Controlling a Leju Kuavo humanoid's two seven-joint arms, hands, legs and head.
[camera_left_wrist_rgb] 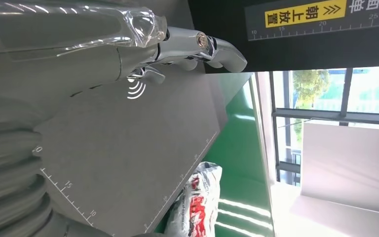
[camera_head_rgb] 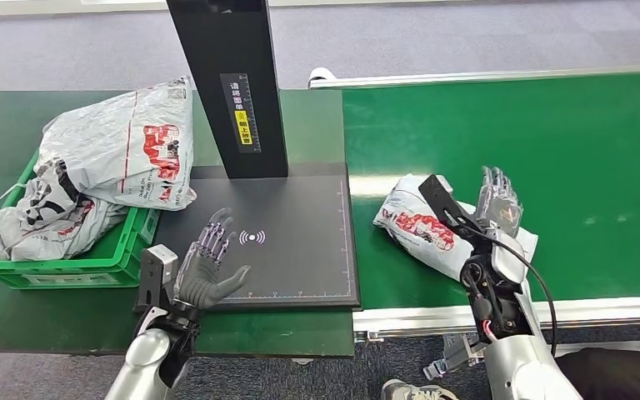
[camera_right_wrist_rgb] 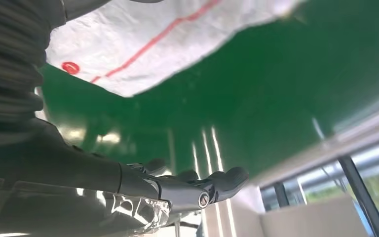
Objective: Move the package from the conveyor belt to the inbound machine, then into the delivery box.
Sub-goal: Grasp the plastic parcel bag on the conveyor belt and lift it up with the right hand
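I read a yellow label with Chinese characters and arrows on the black post (camera_head_rgb: 232,83) of the inbound machine (camera_head_rgb: 300,250), with a ruler scale printed beside it; my left wrist view shows the same yellow strip up close, with scale numbers 10, 15 and 25 along the edge. The machine's dark plate carries a white wireless-wave mark (camera_head_rgb: 252,237) just ahead of my left hand's fingertips, and its border has ruler ticks; the left wrist view makes out 0, 15 and 10 there.

My left hand (camera_head_rgb: 211,268) hovers over the near left corner of that plate, fingers spread, thumb out, holding nothing. My right hand (camera_head_rgb: 497,208) stands open over the conveyor belt (camera_head_rgb: 550,142), fingers extended and apart, nothing in it.

The package (camera_head_rgb: 429,229), a white poly bag with red printing I cannot read, lies on the belt just left of my right hand, with the forearm's black bracket crossing over it. From the right wrist view I see its underside edge, a thin red line and a small red ring mark (camera_right_wrist_rgb: 70,67), with the fingers (camera_right_wrist_rgb: 217,182) apart from it above the green surface.

Beyond my left hand, to its left, the green delivery box (camera_head_rgb: 92,262) holds two more grey bags (camera_head_rgb: 117,154) with red and black print.
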